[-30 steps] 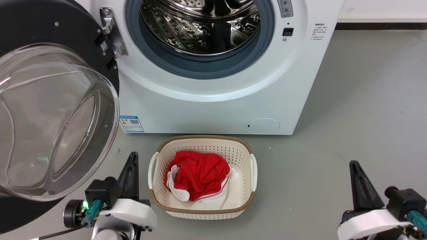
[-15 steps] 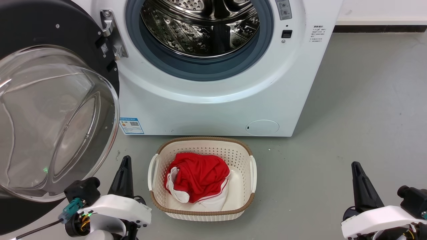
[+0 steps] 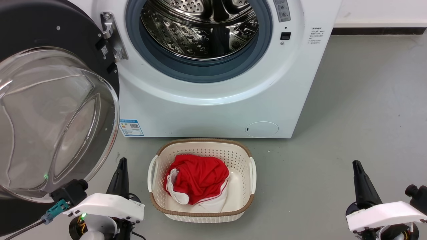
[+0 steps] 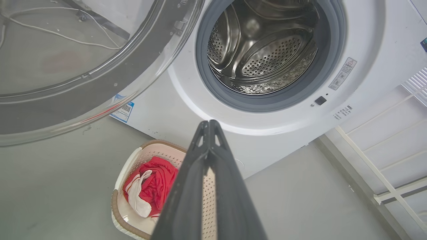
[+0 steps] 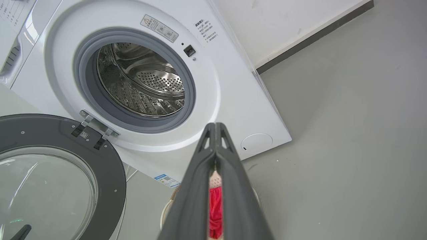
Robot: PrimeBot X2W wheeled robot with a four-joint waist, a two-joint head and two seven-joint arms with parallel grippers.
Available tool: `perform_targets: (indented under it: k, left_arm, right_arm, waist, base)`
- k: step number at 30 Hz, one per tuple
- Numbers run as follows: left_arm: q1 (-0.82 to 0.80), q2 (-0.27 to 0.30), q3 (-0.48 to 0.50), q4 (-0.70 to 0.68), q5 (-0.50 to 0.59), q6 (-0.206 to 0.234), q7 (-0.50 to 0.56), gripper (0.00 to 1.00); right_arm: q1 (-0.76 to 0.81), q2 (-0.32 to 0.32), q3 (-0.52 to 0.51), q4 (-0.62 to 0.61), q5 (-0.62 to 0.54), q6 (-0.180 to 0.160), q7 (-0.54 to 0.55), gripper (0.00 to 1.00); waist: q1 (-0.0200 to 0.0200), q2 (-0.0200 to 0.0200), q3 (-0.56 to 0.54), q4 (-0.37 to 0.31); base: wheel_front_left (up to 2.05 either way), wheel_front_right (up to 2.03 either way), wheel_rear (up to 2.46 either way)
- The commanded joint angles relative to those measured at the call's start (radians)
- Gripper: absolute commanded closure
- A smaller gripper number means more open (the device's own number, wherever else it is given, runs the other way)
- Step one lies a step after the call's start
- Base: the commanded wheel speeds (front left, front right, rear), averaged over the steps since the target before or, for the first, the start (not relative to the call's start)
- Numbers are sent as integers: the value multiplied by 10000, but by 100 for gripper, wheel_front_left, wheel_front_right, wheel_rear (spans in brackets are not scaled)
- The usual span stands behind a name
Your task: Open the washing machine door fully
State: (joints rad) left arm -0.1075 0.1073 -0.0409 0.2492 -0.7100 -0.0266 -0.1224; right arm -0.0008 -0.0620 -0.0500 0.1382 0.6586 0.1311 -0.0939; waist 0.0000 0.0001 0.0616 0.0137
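Head view first: the washing machine door (image 3: 50,113) hangs swung out on its hinge (image 3: 111,36) at the left side of the washing machine (image 3: 206,106). Its inner face and bulging glass bowl are turned toward me, and the steel drum (image 3: 200,30) is fully uncovered. A cream basket (image 3: 203,141) with a red garment (image 3: 200,176) stands on the floor (image 3: 350,116) just in front of the machine. My left end effector (image 3: 122,163) sits low, near the door's lower rim but not touching it. My right end effector (image 3: 357,165) is over bare floor at the lower right, well apart from the door.

Left wrist view: the two fingers meet at the tip with nothing between them. The door's rim arcs across the upper left, and the drum mouth lies ahead.

Right wrist view: these fingers are also pressed together and empty. From here the door lies wide of the opening, so I judge it at or close to full swing.

I expect the door to handle as a stiff, fairly heavy disc that turns only about the hinge. The glass bowl looks smooth, curved and slippery, and it won't take a hard knock. If it needs more travel, I would push with closed fingers on the black rim at the edge farthest from the hinge, not on the glass.
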Motion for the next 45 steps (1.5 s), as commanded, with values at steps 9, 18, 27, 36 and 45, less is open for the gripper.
perform_targets:
  k: [9, 18, 27, 36, 45]
  left_arm:
    - [-133, -84, 275, -139, -1371, -189, 342, 100]
    - [-118, -168, 502, -128, -2720, -349, 700, 100]
    - [-105, -234, 681, -119, -3719, -461, 971, 100]
    - [-93, -299, 834, -109, -4634, -566, 1218, 100]
    - [-82, -350, 970, -102, -5393, -657, 1424, 100]
  right_arm:
    - [-357, -112, -23, 69, 1535, -1, 263, 100]
    - [-499, -130, -61, 242, 3005, -1, 526, 100]
    - [-591, -136, -101, 368, 4092, -1, 731, 100]
    - [-688, -137, -141, 482, 5080, -2, 924, 100]
    - [-757, -133, -180, 589, 5896, -2, 1089, 100]
  waist:
    - [0, -1, -55, -13]
    - [0, -1, -123, -29]
    - [0, -1, -179, -42]
    - [0, -1, -235, -55]
    - [0, -1, -284, -67]
  base:
    - [0, 0, 0]
    - [0, 0, 0]
    - [0, 0, 0]
    - [0, 0, 0]
    - [0, 0, 0]
